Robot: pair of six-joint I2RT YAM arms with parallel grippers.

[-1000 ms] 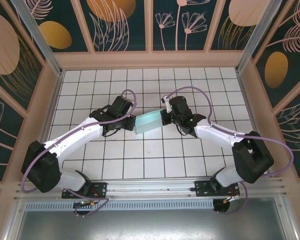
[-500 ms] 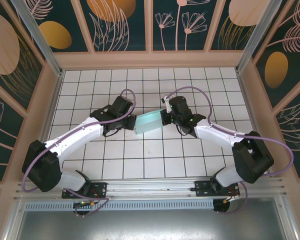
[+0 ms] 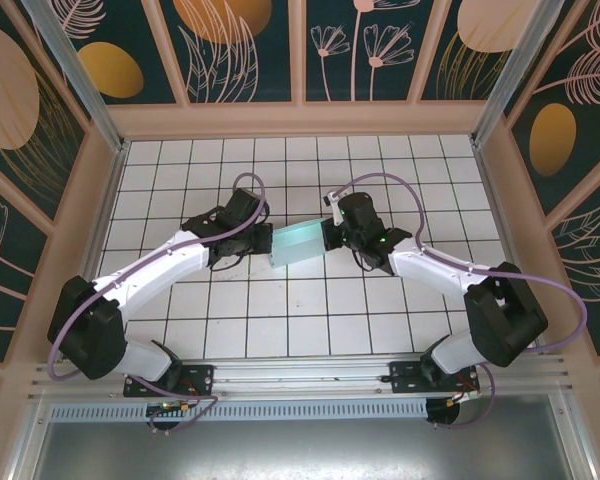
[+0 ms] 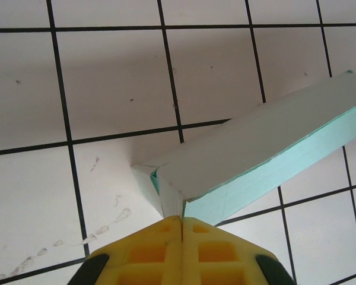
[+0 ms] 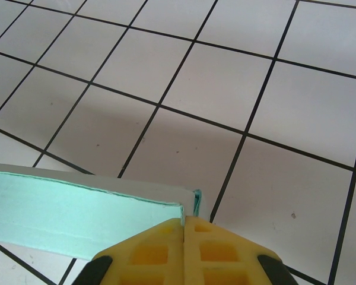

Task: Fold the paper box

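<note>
Near the middle of the table (image 3: 280, 330), slightly toward its far edge, holding the paper box (image 3: 298, 245) between left gripper (image 4: 182, 221) and right gripper (image 5: 184, 219), fingers of each pinching tight on an end wall, probably squaring the ends and next needing a gentle inward press.

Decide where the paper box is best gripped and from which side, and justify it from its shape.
Grip the thin card flap at a short end of the paper box, coming in endwise. Its long hollow body would probably crush under a squeeze; the end flaps are flat card. The left gripper and right gripper each pinch one end so.
</note>
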